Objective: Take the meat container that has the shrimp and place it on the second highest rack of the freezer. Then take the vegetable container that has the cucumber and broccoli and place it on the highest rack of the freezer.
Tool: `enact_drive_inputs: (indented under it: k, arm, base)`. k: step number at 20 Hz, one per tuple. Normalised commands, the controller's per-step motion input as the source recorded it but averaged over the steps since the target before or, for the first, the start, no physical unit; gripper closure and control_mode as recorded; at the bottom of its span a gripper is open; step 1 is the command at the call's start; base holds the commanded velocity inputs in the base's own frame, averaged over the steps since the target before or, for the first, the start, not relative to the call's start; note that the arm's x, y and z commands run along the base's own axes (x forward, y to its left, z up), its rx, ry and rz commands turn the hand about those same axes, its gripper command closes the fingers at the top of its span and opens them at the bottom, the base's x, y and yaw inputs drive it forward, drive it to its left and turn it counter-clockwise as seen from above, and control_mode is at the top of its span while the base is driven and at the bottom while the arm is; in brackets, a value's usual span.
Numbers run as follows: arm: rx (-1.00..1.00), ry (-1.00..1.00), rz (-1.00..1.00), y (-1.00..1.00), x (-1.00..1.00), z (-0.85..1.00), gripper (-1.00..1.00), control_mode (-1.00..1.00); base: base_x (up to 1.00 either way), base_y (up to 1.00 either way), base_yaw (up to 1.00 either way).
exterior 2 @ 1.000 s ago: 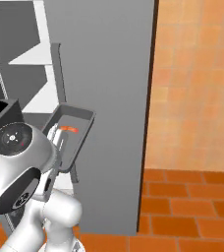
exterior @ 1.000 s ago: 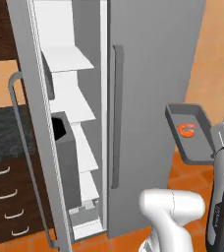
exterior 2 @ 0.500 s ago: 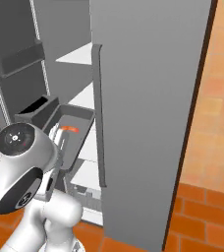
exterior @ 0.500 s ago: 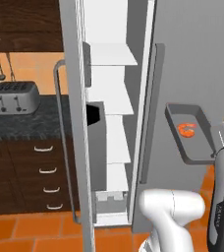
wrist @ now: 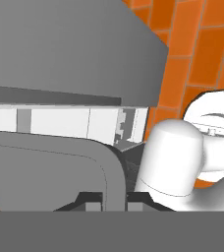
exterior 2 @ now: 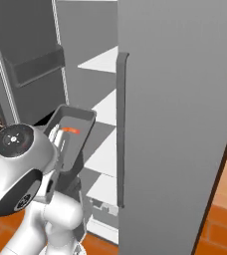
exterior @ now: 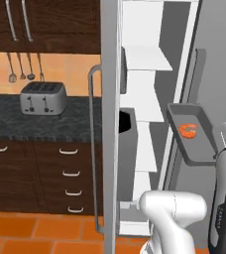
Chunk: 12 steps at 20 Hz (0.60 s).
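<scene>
The gripper (wrist: 106, 199) is clamped tight on the near rim of the meat container (exterior: 190, 130) — the grey tray rides in the air in front of the open freezer (exterior: 149, 119), level with its middle white shelves (exterior: 143, 96). The shrimp (exterior: 188, 130) lies on the tray floor, small and orange. The tray sits just right of the open door's edge, close to the shelves — not resting on any of them. Far left, a toaster (exterior: 43, 97) stands on the dark counter (exterior: 16, 121).

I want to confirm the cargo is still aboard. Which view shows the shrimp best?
The left base view: the shrimp lies whole in the meat container. The right base view gives an orange sliver beside the arm; the hand view a scrap at its lower left edge.
</scene>
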Motion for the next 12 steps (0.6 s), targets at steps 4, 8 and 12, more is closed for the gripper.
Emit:
enact_drive_inputs:
  k: [4, 8, 12]
  arm:
    - [0.0, 0.0, 0.0, 0.0, 0.0, 0.0, 1.0, 1.0]
    - [0.0, 0.0, 0.0, 0.0, 0.0, 0.0, 1.0, 1.0]
    - [0.0, 0.0, 0.0, 0.0, 0.0, 0.0, 1.0, 1.0]
  base:
    - [0.77, 0.03, 0.33]
    - [0.37, -0.01, 0.28]
    - [0.77, -0.57, 0.17]
